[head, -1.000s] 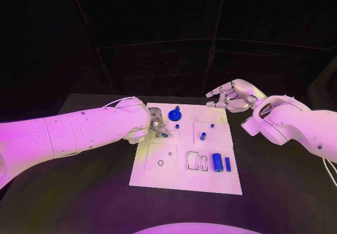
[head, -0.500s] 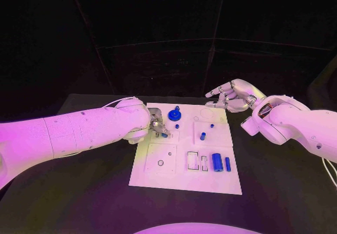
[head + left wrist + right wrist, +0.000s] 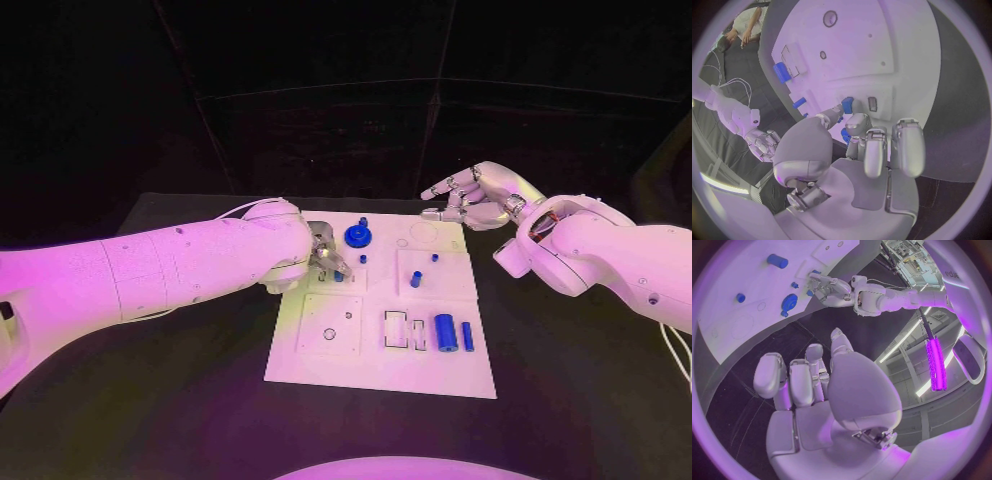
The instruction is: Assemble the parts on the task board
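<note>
The white task board (image 3: 378,355) lies in the middle of the black table. My left hand (image 3: 323,254) hovers low over the board's far left part, and its thumb and a finger pinch a small blue part (image 3: 846,105) next to a small slot (image 3: 872,104). My right hand (image 3: 470,197) hangs above the board's far right corner with loosely curled fingers, holding nothing. On the board are a blue round knob (image 3: 358,237), a short blue peg (image 3: 417,280), a blue cylinder (image 3: 446,333) and a thin blue bar (image 3: 467,337).
Rectangular slots (image 3: 395,329) and a round hole (image 3: 329,334) lie in the board's near half. The right wrist view shows the board (image 3: 729,315), the knob (image 3: 789,302), the cylinder (image 3: 777,261) and my left hand (image 3: 826,287). Bare black table surrounds the board.
My left forearm has shifted slightly; the left hand stays over the same spot with the part. The right hand has not moved.
</note>
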`<state>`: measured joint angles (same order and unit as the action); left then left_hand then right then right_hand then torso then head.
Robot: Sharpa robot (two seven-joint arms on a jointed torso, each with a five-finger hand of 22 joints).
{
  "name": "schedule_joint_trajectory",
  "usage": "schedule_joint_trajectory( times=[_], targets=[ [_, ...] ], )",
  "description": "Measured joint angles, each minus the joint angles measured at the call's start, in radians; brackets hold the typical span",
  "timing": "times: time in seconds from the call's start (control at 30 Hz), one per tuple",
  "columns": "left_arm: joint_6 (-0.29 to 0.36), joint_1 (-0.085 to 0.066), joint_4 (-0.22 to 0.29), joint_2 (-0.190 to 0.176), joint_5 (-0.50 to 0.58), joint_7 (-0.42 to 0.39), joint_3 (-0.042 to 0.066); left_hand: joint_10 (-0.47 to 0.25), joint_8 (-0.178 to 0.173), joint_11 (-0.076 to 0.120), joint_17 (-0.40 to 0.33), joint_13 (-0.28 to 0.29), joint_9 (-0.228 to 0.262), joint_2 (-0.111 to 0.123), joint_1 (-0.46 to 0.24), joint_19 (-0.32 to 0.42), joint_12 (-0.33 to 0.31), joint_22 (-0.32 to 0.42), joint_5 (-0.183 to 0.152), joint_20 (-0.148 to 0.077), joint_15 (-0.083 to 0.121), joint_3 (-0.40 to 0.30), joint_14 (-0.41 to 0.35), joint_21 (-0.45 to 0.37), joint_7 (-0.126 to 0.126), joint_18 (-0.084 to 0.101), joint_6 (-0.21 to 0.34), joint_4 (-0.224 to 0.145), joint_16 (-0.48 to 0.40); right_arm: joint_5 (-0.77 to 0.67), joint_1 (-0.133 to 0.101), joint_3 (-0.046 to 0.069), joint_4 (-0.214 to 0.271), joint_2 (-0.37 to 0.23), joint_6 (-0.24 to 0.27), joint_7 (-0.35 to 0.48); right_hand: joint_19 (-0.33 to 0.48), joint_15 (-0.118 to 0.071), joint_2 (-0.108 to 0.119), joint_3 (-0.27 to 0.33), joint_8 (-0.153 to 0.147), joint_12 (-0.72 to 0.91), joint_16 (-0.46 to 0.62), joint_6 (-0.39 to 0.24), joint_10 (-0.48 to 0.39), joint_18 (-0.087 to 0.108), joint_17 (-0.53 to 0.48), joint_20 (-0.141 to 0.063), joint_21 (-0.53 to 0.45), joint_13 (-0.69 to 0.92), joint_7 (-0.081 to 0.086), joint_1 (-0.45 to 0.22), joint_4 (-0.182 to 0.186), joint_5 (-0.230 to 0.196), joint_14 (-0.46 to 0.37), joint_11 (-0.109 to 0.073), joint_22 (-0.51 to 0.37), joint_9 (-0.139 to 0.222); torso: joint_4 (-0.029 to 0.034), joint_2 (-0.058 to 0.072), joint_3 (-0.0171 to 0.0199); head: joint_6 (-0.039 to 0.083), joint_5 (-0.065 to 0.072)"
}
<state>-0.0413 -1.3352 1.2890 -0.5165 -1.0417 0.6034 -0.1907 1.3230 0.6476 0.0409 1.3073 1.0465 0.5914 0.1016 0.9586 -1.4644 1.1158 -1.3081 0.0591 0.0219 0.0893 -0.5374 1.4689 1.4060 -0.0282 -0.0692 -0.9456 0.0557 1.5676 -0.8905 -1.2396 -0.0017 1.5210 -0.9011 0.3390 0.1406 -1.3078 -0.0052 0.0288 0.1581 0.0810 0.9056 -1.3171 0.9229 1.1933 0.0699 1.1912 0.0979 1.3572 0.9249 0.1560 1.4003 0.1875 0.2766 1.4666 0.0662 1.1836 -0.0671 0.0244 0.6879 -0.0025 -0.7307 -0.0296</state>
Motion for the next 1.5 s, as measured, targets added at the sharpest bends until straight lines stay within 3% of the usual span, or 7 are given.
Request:
schedule_joint_trajectory(
  times=[0.4, 0.7, 0.87, 1.03, 1.1, 1.3, 1.5],
  targets=[
    [-0.017, 0.0, -0.019, 0.01, 0.001, 0.007, 0.0, 0.0, 0.011, 0.0, 0.0, 0.005, 0.01, 0.006, -0.067, -0.003, 0.011, 0.0, 0.0, -0.003, 0.004, 0.149, -0.004, 0.009, 0.004, 0.0, -0.014, 0.071, 0.0, 0.0, 0.0, 0.0, 0.001, 0.0, -0.001, 0.0, 0.004, 0.0, -0.004, 0.004, 0.0, -0.022, 0.005, 0.0, -0.015, 0.0, -0.003, 0.004, -0.008, -0.023, 0.0, -0.004, 0.004, -0.004, 0.0, 0.0, -0.008, 0.0, 0.0, 0.0, -0.0002, -0.001, 0.003],
    [-0.014, 0.0, -0.01, -0.012, 0.001, 0.008, 0.007, 0.003, 0.015, 0.004, 0.0, -0.001, 0.016, 0.04, -0.101, -0.003, 0.011, 0.0, -0.009, -0.011, 0.011, 0.316, -0.004, 0.009, 0.004, 0.0, -0.014, 0.133, 0.0, 0.0, 0.0, 0.0, 0.0, 0.0, -0.002, -0.001, 0.011, 0.0, -0.008, 0.01, 0.0, -0.032, 0.011, 0.0, -0.022, 0.016, -0.012, 0.004, -0.014, -0.035, 0.0, -0.008, 0.004, -0.004, 0.0, 0.0, -0.018, 0.0, 0.0012, -0.001, -0.0009, 0.003, 0.005],
    [-0.007, -0.004, 0.004, -0.027, 0.005, 0.007, 0.042, -0.004, 0.014, 0.002, 0.0, -0.018, 0.017, 0.036, -0.082, -0.003, -0.004, 0.0, -0.009, -0.011, 0.011, 0.386, -0.004, -0.003, 0.004, 0.0, 0.001, 0.17, 0.0, 0.0, 0.0, 0.0, -0.003, 0.0, -0.002, -0.001, 0.011, 0.0, -0.008, 0.01, 0.0, -0.036, 0.011, 0.0, -0.022, 0.016, -0.015, 0.004, -0.014, -0.037, 0.0, -0.008, 0.004, -0.004, 0.0, 0.0, -0.021, 0.0, 0.0012, -0.002, -0.001, 0.006, 0.005],
    [-0.007, -0.019, 0.014, -0.041, 0.022, 0.0, 0.091, -0.047, -0.022, -0.012, 0.0, -0.073, 0.001, 0.018, -0.019, -0.003, -0.056, 0.007, -0.009, -0.011, 0.011, 0.421, -0.003, -0.022, -0.015, 0.0, 0.044, 0.171, 0.0, 0.0, 0.0, 0.0, -0.007, 0.002, -0.002, -0.001, 0.011, 0.0, -0.008, 0.01, 0.0, -0.036, 0.011, 0.0, -0.022, 0.016, -0.015, 0.004, -0.014, -0.037, 0.0, -0.008, 0.004, -0.004, 0.0, 0.0, -0.021, 0.0, 0.0012, -0.002, -0.0011, 0.008, 0.005],
    [-0.016, -0.03, 0.012, -0.047, 0.032, -0.004, 0.106, -0.059, -0.041, -0.022, 0.0, -0.088, -0.014, 0.007, 0.009, 0.0, -0.07, 0.013, -0.009, -0.007, -0.001, 0.442, -0.003, -0.027, -0.026, 0.0, 0.055, 0.174, 0.0, 0.0, 0.0, 0.0, -0.009, 0.002, -0.002, -0.001, 0.011, 0.0, -0.008, 0.01, 0.0, -0.036, 0.011, 0.0, -0.022, 0.016, -0.015, 0.004, -0.014, -0.037, 0.0, -0.008, 0.004, -0.004, 0.0, 0.0, -0.021, 0.0, 0.0012, -0.001, -0.0011, 0.009, 0.006],
    [-0.079, -0.068, -0.061, -0.033, 0.051, -0.009, 0.123, -0.067, -0.06, -0.03, 0.0, -0.105, -0.033, -0.009, 0.036, 0.002, -0.078, 0.028, -0.009, 0.002, -0.005, 0.469, -0.002, -0.037, -0.032, 0.0, 0.062, 0.176, 0.0, 0.0, 0.0, 0.0, -0.012, 0.003, -0.003, -0.001, 0.011, 0.0, -0.008, 0.01, 0.0, -0.036, 0.011, 0.0, -0.022, 0.016, -0.015, 0.004, -0.014, -0.037, 0.0, -0.008, 0.004, -0.004, 0.0, 0.0, -0.021, 0.0, 0.0012, -0.001, -0.0007, 0.011, 0.007],
    [-0.166, -0.078, -0.193, 0.03, 0.057, -0.006, 0.124, -0.078, -0.068, -0.034, 0.0, -0.113, -0.044, -0.027, 0.054, 0.005, -0.082, 0.033, -0.009, 0.005, -0.011, 0.485, -0.003, -0.042, -0.036, 0.0, 0.065, 0.182, 0.0, 0.0, 0.0, 0.0, -0.014, 0.007, -0.003, -0.001, 0.014, 0.0, -0.008, 0.012, 0.0, -0.036, 0.016, 0.0, -0.022, 0.016, -0.017, 0.0, -0.019, -0.038, 0.0, -0.008, 0.007, -0.004, 0.0, 0.0, -0.022, 0.0, 0.0, 0.0, -0.0004, 0.014, 0.006]
  ],
)
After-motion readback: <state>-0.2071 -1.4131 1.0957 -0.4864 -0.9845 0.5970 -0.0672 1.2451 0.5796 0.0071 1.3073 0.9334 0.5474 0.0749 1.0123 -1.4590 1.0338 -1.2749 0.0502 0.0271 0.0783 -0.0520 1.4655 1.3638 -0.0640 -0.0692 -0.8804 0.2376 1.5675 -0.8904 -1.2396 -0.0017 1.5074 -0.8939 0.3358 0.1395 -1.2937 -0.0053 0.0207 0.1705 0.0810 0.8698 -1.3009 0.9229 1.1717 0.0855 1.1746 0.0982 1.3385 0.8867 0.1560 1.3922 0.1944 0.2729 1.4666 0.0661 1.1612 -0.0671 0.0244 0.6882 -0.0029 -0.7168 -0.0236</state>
